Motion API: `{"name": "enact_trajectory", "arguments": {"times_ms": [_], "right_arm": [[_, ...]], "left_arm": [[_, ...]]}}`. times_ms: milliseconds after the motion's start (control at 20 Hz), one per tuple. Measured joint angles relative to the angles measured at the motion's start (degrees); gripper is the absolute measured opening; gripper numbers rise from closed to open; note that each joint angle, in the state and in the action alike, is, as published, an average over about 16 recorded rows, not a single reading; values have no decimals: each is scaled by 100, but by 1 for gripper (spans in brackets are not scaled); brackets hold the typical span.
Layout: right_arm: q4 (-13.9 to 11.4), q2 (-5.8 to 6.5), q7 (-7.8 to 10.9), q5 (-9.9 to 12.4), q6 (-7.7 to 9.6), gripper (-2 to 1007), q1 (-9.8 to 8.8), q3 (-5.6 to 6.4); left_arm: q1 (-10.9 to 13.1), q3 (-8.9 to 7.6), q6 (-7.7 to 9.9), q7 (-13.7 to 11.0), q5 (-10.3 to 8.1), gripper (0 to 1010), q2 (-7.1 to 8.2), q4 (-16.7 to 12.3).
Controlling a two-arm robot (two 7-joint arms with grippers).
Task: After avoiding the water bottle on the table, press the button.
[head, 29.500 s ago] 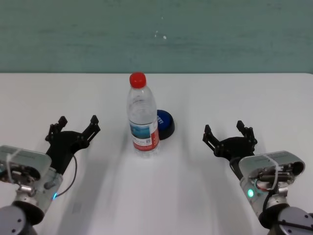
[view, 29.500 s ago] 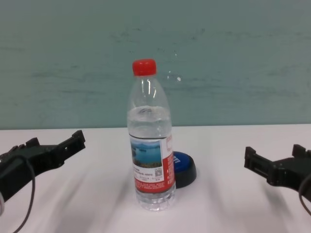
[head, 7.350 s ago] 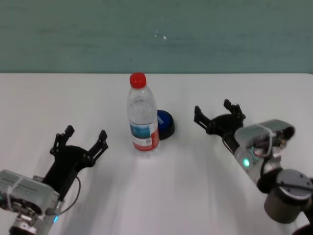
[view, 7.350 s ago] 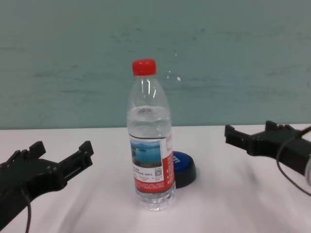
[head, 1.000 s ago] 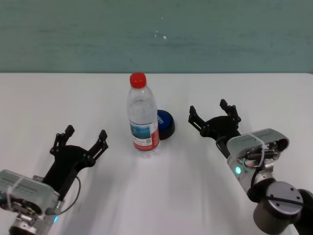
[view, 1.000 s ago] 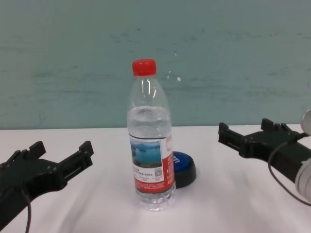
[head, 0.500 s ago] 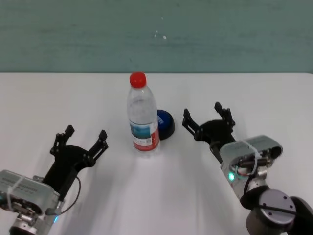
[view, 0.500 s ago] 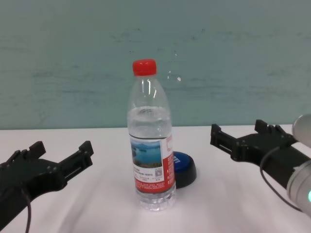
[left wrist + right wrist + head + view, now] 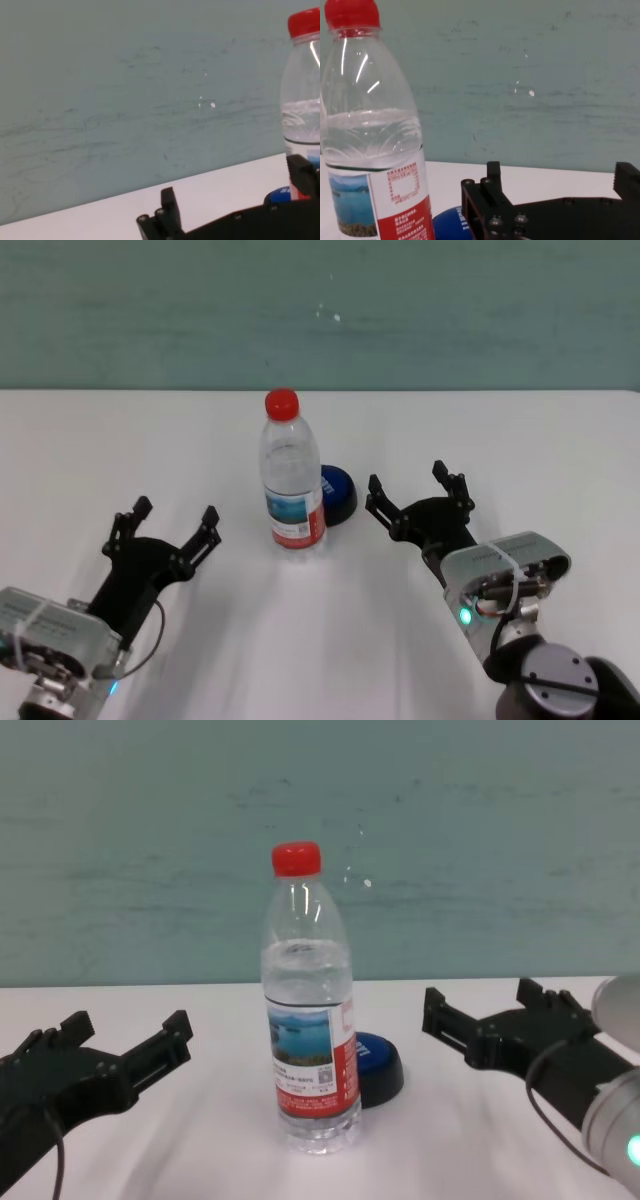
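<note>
The water bottle (image 9: 294, 490) stands upright mid-table, red cap on top; it also shows in the chest view (image 9: 308, 1020) and the right wrist view (image 9: 375, 135). The blue button (image 9: 340, 492) sits just behind and to the right of it, partly hidden by it in the chest view (image 9: 380, 1065). My right gripper (image 9: 408, 480) is open and empty, well above the table, just right of the button, apart from both. The right wrist view shows the button (image 9: 447, 225) beside one finger. My left gripper (image 9: 175, 510) is open and empty, left of the bottle.
The white table (image 9: 320, 640) runs back to a teal wall (image 9: 320, 310). Bare tabletop lies on both sides of the bottle and in front of it. Nothing else stands on the table.
My right gripper has moved left above the table toward the button, staying open. The left arm has also moved a little; the bottle and the button have not moved.
</note>
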Motion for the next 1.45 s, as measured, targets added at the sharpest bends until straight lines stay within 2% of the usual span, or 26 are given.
{"name": "enact_trajectory", "arguments": {"times_ms": [500, 1450], "right_arm": [[-35, -63, -3, -51, -69, 1004, -100, -29], [-18, -68, 5, -50, -84, 1004, -100, -37]], "left_arm": [[0, 0, 0, 0, 0, 1010, 0, 0], [0, 0, 0, 0, 0, 1010, 0, 0]]}}
